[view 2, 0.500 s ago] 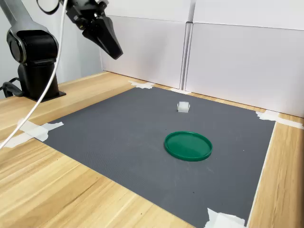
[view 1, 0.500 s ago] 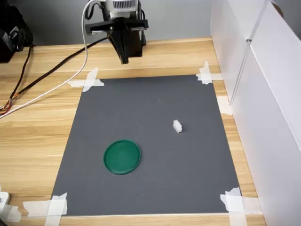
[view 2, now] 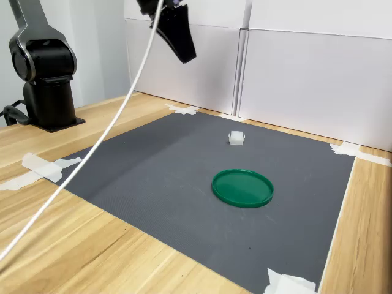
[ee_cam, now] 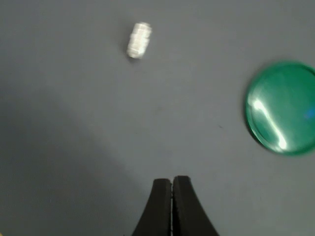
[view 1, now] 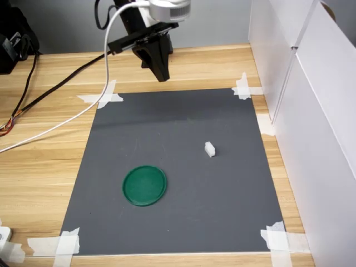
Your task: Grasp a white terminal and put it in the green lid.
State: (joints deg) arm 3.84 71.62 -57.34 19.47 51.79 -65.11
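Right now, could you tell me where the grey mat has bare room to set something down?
Most of the grey mat is bare: the whole stretch between the taped far corners and the white terminal, and the near strip below the green lid. Only the middle holds those two, apart. The shut fingers hang above the far edge.

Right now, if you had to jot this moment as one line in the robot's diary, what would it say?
gripper: shut, empty, high above mat | white terminal: on mat, untouched | green lid: empty, apart from terminal | stage: approach, no grasp yet
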